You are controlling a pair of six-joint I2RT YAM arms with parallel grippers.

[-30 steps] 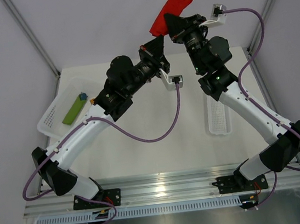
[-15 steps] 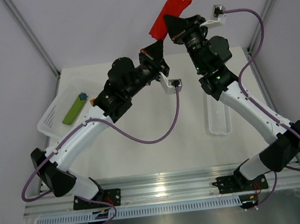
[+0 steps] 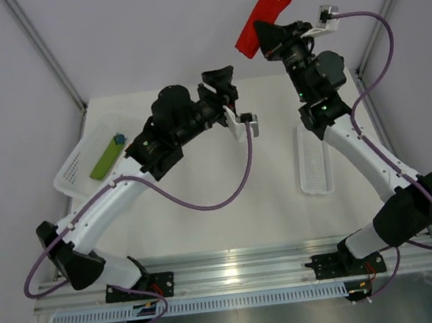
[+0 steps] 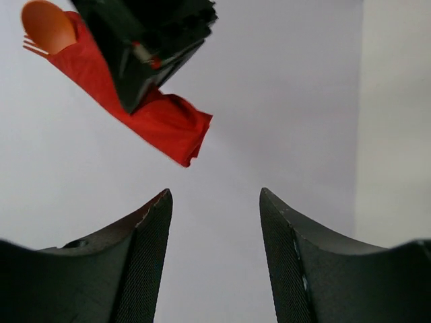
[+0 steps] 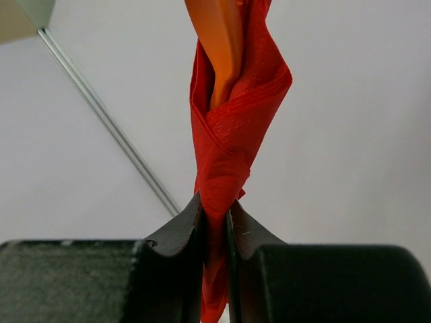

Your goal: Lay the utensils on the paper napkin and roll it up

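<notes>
Holding green bar (image 3: pixel 104 160), blue block (image 3: pixel 119 138): L tray (image 3: pixel 73 163); R hand (image 5: pixel 215 219) pinching napkin (image 5: pixel 232 134).

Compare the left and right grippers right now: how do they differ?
The left gripper stands open and empty; the right gripper is shut on the paper napkin, rolled around the utensils. The left gripper faces the roll from a gap away; the right gripper touches it. Both are black and held aloft.
</notes>
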